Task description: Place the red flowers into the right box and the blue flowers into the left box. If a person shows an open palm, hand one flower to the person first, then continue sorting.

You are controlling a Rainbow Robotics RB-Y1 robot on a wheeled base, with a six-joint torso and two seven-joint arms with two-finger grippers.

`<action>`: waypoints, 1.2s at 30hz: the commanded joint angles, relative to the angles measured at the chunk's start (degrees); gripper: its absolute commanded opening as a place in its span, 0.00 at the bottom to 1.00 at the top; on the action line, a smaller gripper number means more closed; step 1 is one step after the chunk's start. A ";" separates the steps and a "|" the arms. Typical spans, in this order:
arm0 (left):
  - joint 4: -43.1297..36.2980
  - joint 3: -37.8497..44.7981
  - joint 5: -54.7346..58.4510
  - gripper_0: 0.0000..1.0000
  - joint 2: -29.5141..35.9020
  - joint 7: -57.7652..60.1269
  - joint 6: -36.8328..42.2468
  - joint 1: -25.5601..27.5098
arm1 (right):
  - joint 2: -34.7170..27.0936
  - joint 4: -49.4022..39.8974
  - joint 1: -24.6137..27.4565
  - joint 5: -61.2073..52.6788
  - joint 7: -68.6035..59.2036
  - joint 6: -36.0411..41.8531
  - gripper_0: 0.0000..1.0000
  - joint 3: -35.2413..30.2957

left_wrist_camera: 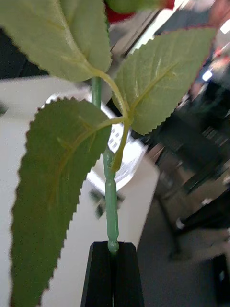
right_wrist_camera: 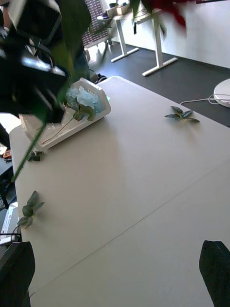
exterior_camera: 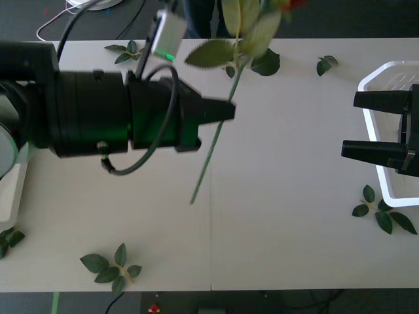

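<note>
a red flower (exterior_camera: 222, 118) hangs tilted above the middle of the table (exterior_camera: 288, 222), its stem clamped between the closed fingers of the left gripper (exterior_camera: 226, 110). the right gripper (exterior_camera: 353, 124), fingers spread apart, hovers just beside the right box (exterior_camera: 386, 75). blue flowers (right_wrist_camera: 82, 101) lie in the left box (right_wrist_camera: 98, 115)

You're working in what looks like an office or lab room: a plain white table (exterior_camera: 281, 163) sits on dark floor (right_wrist_camera: 191, 76), white-legged desks (right_wrist_camera: 148, 33) stand beyond against a pale wall, and a white cable (right_wrist_camera: 199, 100) trails across the floor beside a round white base (right_wrist_camera: 221, 93).
</note>
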 commanded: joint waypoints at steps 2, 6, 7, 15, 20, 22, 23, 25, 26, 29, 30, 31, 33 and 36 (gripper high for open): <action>-1.89 2.09 2.52 0.00 -4.39 1.85 -4.53 -4.46 | -1.95 -1.77 0.59 -1.02 0.38 -0.55 1.00 -1.30; -1.45 1.92 2.34 0.00 -6.23 2.21 -6.99 -6.39 | -1.95 -1.77 0.59 -1.28 0.11 -0.46 1.00 -1.30; -1.37 1.92 2.25 0.00 -6.59 2.21 -7.52 -6.66 | -1.95 -1.77 0.59 -1.37 -0.06 -0.46 1.00 -1.30; 0.57 -2.39 0.23 0.00 -7.90 1.24 -20.09 -8.59 | -1.95 0.34 0.59 -6.03 -1.47 -0.38 1.00 -1.30; 1.53 -4.94 -2.58 0.00 -7.20 0.80 -23.60 -8.59 | -1.95 2.27 0.59 -11.48 -2.61 -0.38 1.00 -0.95; 1.80 -5.03 -2.76 0.00 -6.85 0.71 -23.60 -8.59 | -1.95 2.89 0.59 -13.67 -2.96 -0.38 1.00 -0.60; 1.89 -5.11 -2.93 0.00 -6.50 0.62 -23.60 -8.59 | -1.95 3.50 0.51 -15.70 -3.23 -0.38 1.00 -0.24; 1.89 -5.29 -3.02 0.00 -6.23 0.54 -23.69 -8.50 | -1.95 4.03 0.24 -17.89 -3.58 -0.38 1.00 0.28; 1.97 -5.29 -3.02 0.00 -5.97 0.54 -23.69 -8.42 | -1.95 4.38 -0.02 -19.12 -3.84 -0.38 1.00 0.72; 2.24 -5.55 -3.20 0.00 -5.44 0.45 -23.60 -8.15 | -1.95 5.00 -0.81 -20.53 -4.28 -0.38 1.00 1.78; 2.33 -5.73 -3.28 0.00 -5.27 0.45 -23.69 -8.06 | -1.95 5.00 -1.16 -20.71 -4.54 -0.38 1.00 2.13; 2.33 -5.82 -3.37 0.00 -5.18 0.36 -23.60 -8.06 | -1.95 5.09 -1.43 -20.79 -4.72 -0.38 1.00 2.57; 2.50 -6.08 -3.64 0.00 -5.00 0.18 -23.60 -7.89 | -1.87 5.52 -2.83 -21.41 -5.25 -0.38 1.00 4.33; 2.68 -6.26 -3.64 0.00 -4.83 0.18 -23.69 -7.89 | -0.99 6.40 -5.38 -22.73 -5.42 -0.46 1.00 7.05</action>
